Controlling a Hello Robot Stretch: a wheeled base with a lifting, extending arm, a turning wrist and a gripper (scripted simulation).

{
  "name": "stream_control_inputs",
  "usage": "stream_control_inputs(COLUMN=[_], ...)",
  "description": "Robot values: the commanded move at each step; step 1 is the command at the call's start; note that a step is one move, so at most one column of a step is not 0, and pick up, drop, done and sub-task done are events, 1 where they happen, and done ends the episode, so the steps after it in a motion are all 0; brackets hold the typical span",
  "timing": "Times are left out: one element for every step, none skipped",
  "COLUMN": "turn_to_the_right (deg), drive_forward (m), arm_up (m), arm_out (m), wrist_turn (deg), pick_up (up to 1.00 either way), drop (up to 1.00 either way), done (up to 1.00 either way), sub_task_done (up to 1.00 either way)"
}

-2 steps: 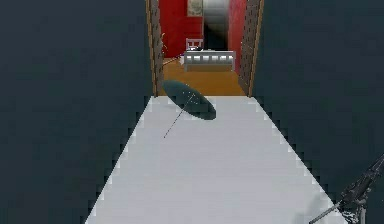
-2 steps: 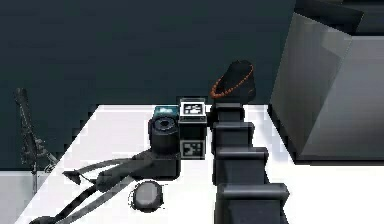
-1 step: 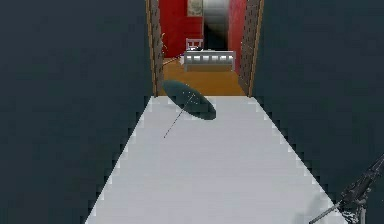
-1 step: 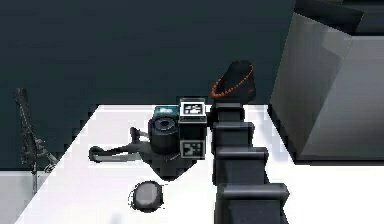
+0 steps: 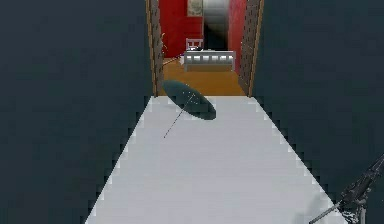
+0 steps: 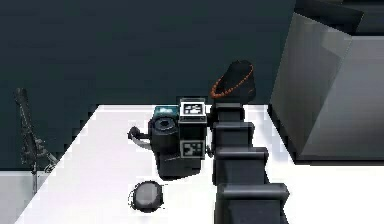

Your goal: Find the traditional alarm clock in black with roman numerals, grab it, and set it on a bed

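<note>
A small round dark thing [image 6: 148, 195] with a grey face is the rubber tip of one of the gripper's spread fingers, low in the arm side view. No black alarm clock can be made out. Just above it and slightly right is the gripper [image 6: 140, 134], its thin fingers pointing toward the view's left. The fingers are spread, but whether the gripper holds anything cannot be told.

The dark arm [image 6: 248, 185] rises from the bottom edge, with two white marker squares [image 6: 191, 108] at its far end. Beyond these sits a dark rounded shape trimmed with red beads [image 6: 235, 80], and a tall grey block [image 6: 330, 90] stands at the right. A thin metal stand [image 6: 30, 140] is at the far left.

In the forward view a dark teal umbrella [image 5: 190, 100] lies on the pale surface before a doorway [image 5: 155, 50] into a room with red walls [image 5: 175, 20].

The step in hand cannot be told.
</note>
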Motion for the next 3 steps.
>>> stream_control_inputs(turn_to_the_right=[0.0, 0.0, 0.0], drive_forward=[0.0, 0.0, 0.0], arm_up=[-0.3, 0.0, 0.1], arm_out=[0.0, 0.0, 0.0], wrist_turn=[0.0, 0.0, 0.0], pick_up=[0.0, 1.0, 0.0], drop=[0.0, 0.0, 0.0], done=[0.0, 0.0, 0.0], sub_task_done=[0.0, 0.0, 0.0])
